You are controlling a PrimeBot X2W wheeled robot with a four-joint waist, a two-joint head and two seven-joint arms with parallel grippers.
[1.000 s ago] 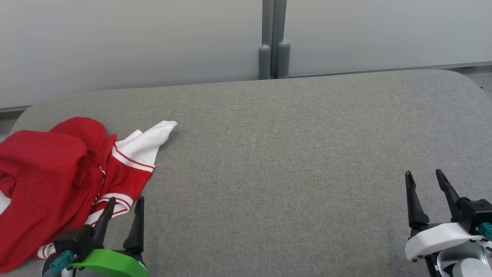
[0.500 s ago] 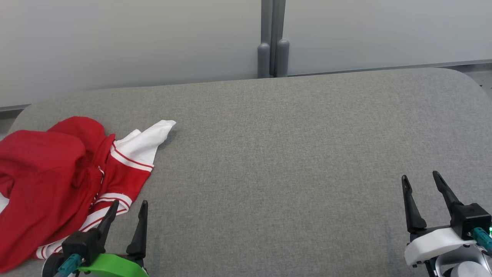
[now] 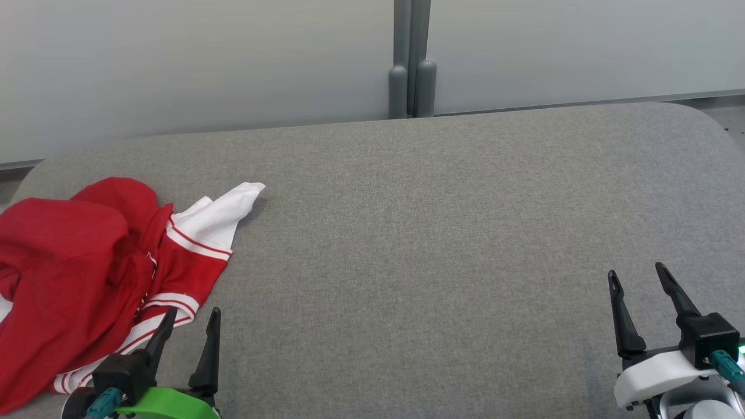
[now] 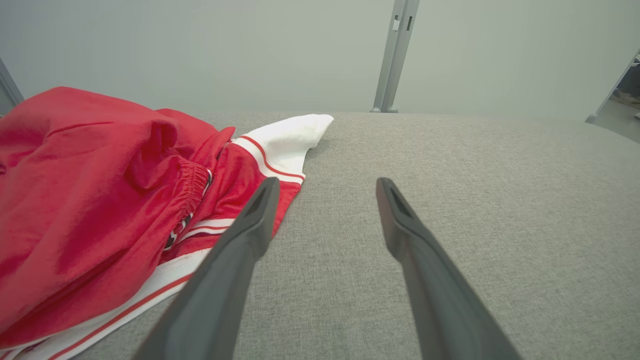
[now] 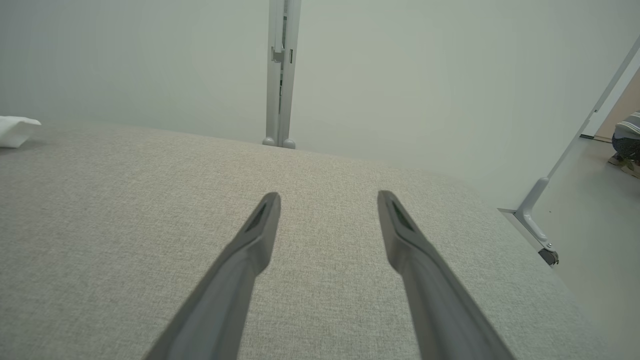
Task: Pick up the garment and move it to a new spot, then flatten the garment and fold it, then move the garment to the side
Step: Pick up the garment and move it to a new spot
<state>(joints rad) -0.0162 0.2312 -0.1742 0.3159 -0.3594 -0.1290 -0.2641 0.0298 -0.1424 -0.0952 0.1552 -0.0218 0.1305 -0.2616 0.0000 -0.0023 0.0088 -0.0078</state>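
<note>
Grey woven fabric covers the bench (image 3: 407,233), backed by pale partition panels (image 3: 174,58) that meet at a grey post (image 3: 407,64). The garment (image 3: 75,273), red with white striped trim, lies crumpled at the bench's left end, one white corner (image 3: 244,195) pointing toward the middle.

The left hand (image 3: 193,312) sits at the near edge just beside the garment's striped hem, fingers spread wide, holding nothing. The right hand (image 3: 635,270) sits at the near right, well apart from the garment, likewise fully open and empty.

The left wrist view adds an elasticated red band among the folds. It also shows one finger overlapping the hem; contact cannot be confirmed.

The right wrist view adds bare fabric ahead, the white corner at its far left edge, a partition foot (image 5: 537,230) on the floor (image 5: 590,200), and part of a person (image 5: 625,142) at its right edge.
</note>
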